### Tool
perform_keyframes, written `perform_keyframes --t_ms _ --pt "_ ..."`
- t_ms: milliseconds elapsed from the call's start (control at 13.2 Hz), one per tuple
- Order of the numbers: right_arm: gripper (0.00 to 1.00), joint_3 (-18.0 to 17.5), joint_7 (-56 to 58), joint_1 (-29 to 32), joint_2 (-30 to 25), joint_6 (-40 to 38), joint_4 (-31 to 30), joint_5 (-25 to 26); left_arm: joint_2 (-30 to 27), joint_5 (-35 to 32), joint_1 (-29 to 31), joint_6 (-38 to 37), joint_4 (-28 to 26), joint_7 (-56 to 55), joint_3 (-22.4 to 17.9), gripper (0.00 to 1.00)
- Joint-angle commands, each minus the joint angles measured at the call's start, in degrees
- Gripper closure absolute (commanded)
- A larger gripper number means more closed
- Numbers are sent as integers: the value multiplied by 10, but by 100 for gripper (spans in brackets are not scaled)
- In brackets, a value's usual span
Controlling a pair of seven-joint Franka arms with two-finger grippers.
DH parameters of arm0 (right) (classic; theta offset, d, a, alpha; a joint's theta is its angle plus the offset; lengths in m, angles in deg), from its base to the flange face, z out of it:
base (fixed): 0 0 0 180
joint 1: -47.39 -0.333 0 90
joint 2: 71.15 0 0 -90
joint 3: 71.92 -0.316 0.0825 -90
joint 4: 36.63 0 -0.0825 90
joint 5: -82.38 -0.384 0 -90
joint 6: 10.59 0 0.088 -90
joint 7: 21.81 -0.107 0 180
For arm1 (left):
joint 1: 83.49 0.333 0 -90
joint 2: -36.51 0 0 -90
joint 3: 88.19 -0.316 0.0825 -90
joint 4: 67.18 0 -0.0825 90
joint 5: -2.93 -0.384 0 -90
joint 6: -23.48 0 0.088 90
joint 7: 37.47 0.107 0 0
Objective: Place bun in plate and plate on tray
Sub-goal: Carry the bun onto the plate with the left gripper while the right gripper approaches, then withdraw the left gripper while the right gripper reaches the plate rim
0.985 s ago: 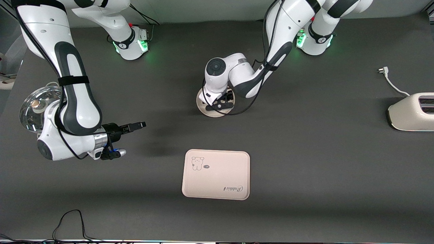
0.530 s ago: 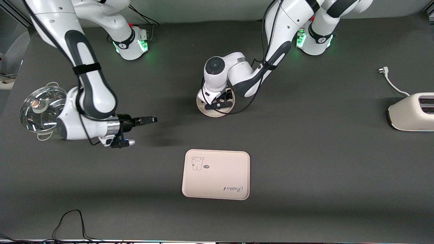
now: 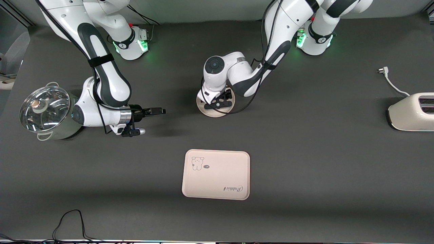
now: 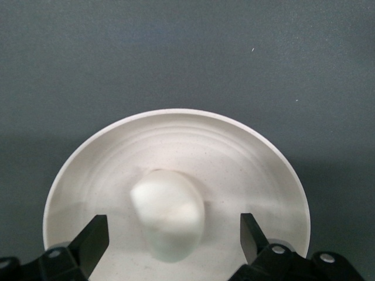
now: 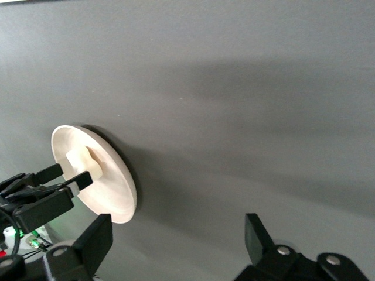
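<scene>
The round cream plate (image 3: pixel 209 111) lies on the table, farther from the front camera than the tray (image 3: pixel 216 174). The bun (image 4: pixel 170 213) rests in the plate (image 4: pixel 176 117). My left gripper (image 4: pixel 173 227) is open over the plate, one finger on each side of the bun with gaps showing. In the front view my left gripper (image 3: pixel 219 102) hides the bun. My right gripper (image 3: pixel 159 110) is open and empty, beside the plate toward the right arm's end. The right wrist view shows the plate (image 5: pixel 111 187), the bun (image 5: pixel 80 162) and my right gripper (image 5: pixel 176 240).
A steel pot with a glass lid (image 3: pixel 44 112) stands at the right arm's end. A white toaster (image 3: pixel 412 112) with its cord and plug (image 3: pixel 383 70) sits at the left arm's end. A black cable (image 3: pixel 71 220) lies by the near edge.
My right arm has swung away from the pot toward the plate, its gripper moving closer to it. My left gripper has stayed over the plate, shifting only slightly.
</scene>
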State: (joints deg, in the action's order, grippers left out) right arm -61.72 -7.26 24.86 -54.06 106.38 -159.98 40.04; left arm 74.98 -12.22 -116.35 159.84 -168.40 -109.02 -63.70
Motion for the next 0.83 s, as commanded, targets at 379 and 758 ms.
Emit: perform_keyframes --t_ms 379,758 --pt "0 6 -28 -55 -18 22 -24 -36 -55 -12 92 -168 117 79 -6 0" --pt "0 6 -91 -130 -7 91 -29 -49 -57 -11 229 -321 290 356 -6 0"
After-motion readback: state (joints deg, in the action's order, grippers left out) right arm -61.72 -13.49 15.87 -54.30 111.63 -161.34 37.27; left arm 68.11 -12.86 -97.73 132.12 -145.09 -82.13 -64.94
